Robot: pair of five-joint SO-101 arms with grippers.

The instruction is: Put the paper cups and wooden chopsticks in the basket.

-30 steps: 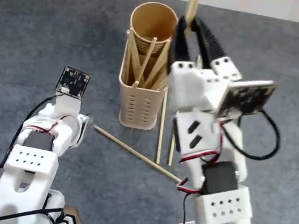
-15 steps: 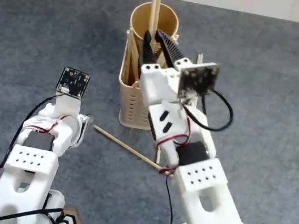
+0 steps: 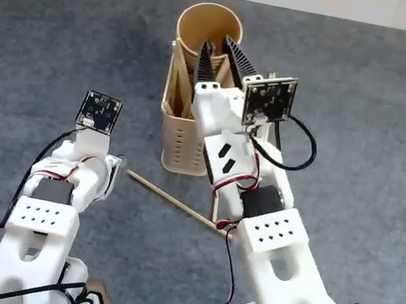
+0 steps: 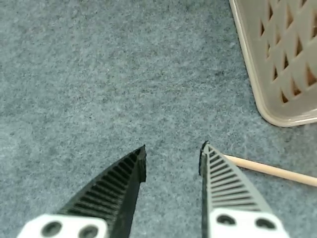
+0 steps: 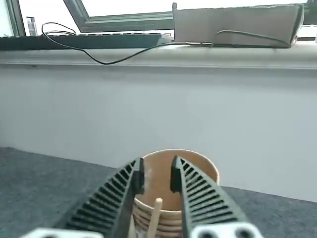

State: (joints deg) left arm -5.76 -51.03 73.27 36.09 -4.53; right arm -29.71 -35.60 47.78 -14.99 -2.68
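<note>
Chopstick released into the basket; at least one is left on the desk.

High view: the long wooden chopstick that was held upright half a second ago is gone from the right hand, whose jaws are now narrowly parted and empty above the beige perforated plastic basket. It is judged to have been dropped in, joining the slanted wooden chopsticks and the stacked brown paper cups there. A loose wooden chopstick is seen on the grey felt desk. Left wrist view: the left hand is held half open and empty just beside that chopstick, near the basket's corner. Right wrist view: the cups are framed between the right hand's jaws.
</note>
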